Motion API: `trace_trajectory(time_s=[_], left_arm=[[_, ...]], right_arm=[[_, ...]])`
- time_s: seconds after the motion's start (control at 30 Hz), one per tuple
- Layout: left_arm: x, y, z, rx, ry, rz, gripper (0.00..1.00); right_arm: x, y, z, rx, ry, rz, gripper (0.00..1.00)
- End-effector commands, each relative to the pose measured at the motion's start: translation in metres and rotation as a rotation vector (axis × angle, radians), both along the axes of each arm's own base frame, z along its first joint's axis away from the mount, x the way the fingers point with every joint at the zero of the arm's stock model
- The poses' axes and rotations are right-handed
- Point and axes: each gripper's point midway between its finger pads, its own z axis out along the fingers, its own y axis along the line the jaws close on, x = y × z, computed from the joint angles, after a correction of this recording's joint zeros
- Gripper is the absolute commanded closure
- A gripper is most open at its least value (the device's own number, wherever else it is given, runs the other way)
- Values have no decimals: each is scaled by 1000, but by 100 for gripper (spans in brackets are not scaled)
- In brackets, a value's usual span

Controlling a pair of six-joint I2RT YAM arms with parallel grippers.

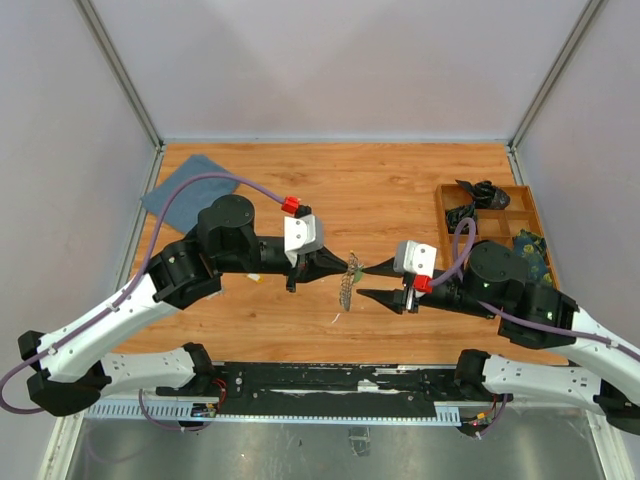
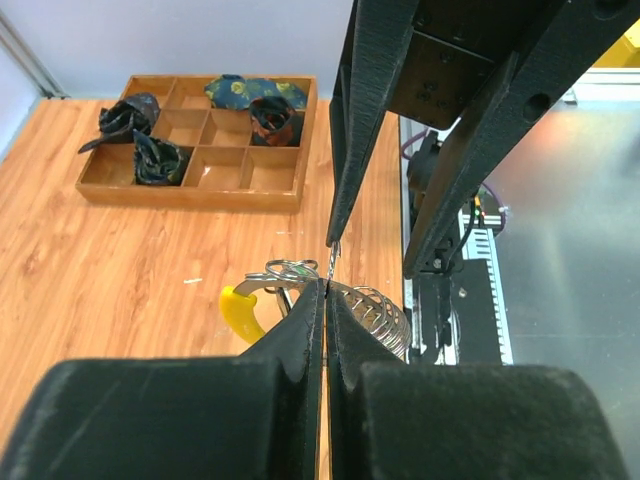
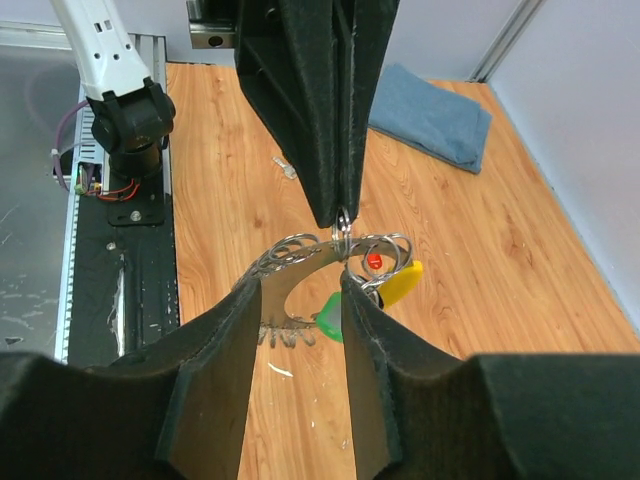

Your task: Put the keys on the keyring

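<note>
Pale lilac walls [image 1: 330, 60] enclose an orange-brown wooden table [image 1: 380, 180] where two black-and-white robot arms meet nose to nose at mid-table over one keyring [image 1: 349, 278], a large loop of thin metal wire held up off the wood between them. The left gripper [image 1: 345, 266] has its two black fingers pressed flat together, pinching a small wire loop at the top of the keyring. The right gripper [image 1: 360, 282] faces it with its jaws partly apart, both fingertips on the right side of the hanging bundle; whether either finger touches the metal cannot be told. Seen from the right wrist, the keyring carries a cluster of overlapping silver loops, one rounded yellow tag [image 3: 402, 284], one green tag [image 3: 330, 318] just below it, a speck of red beside the yellow, and a row of silver wire coils along its lower edge. One folded blue-grey cloth [image 1: 185, 195] lies at the far left corner. One shallow wooden tray [image 2: 190, 197] with several compartments sits at the far right, with dark bundles in some of them. Two small pale scraps [image 3: 285, 168] lie on the wood, too small to identify.
</note>
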Motion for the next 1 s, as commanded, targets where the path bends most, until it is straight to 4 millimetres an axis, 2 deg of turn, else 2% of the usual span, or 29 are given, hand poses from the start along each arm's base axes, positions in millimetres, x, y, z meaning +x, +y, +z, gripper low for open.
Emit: trace_trajectory(time_s=[0.0, 0.2, 0.5, 0.97], left_arm=[[-5, 3, 15, -21, -47, -17, 99], [-8, 4, 14, -23, -52, -27, 99], [-12, 3, 14, -30, -60, -52, 100], [-18, 2, 14, -35, -63, -83, 99]], right_arm=[[8, -3, 11, 48, -10, -43, 62], [17, -2, 15, 78, -26, -93, 64], [12, 9, 11, 76, -7, -44, 79], [10, 15, 11, 85, -3, -19, 88]])
